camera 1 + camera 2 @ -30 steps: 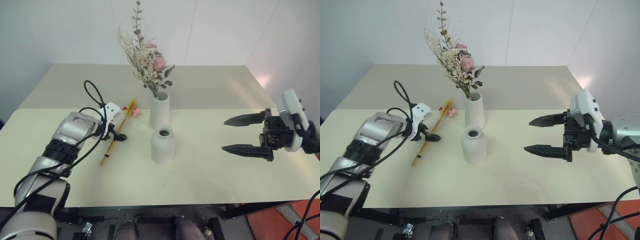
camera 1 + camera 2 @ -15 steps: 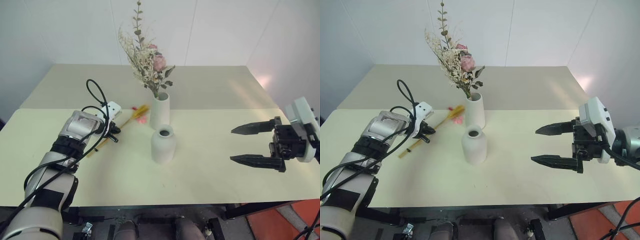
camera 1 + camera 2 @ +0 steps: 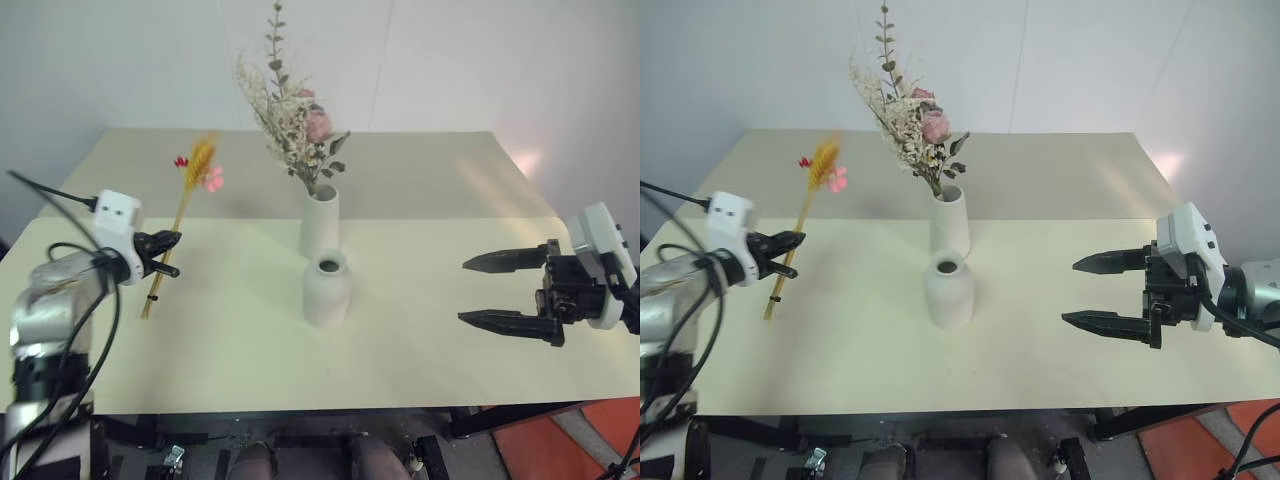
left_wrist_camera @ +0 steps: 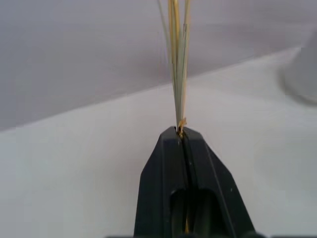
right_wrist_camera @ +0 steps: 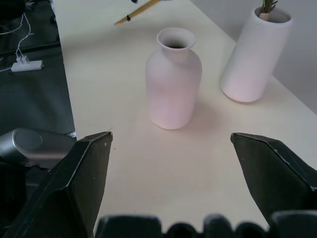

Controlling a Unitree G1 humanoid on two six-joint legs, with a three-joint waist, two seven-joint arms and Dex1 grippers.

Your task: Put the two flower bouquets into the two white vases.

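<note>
The slim bouquet (image 3: pixel 178 222) of yellow-orange straw stems with small red and pink flowers hangs in the air at the left, near upright. My left gripper (image 3: pixel 168 254) is shut on its lower stems (image 4: pixel 178 64). The bushy bouquet (image 3: pixel 295 125) stands in the tall white vase (image 3: pixel 319 222). In front of it the short narrow-necked vase (image 3: pixel 327 289) stands with nothing in it; the right wrist view shows its mouth (image 5: pixel 175 38) open. My right gripper (image 3: pixel 485 292) hovers open over the table's right side, pointing at the vases, well apart from them.
The cream table (image 3: pixel 420 190) runs back to a white wall. A seam crosses it behind the tall vase. In the right wrist view, a cable and a power strip (image 5: pixel 25 64) lie on the dark floor past the table's edge.
My left gripper closed on the slim bouquet's stems, lifted it off the table and swung it up and to the left, now near upright. The right gripper stays open in place.
</note>
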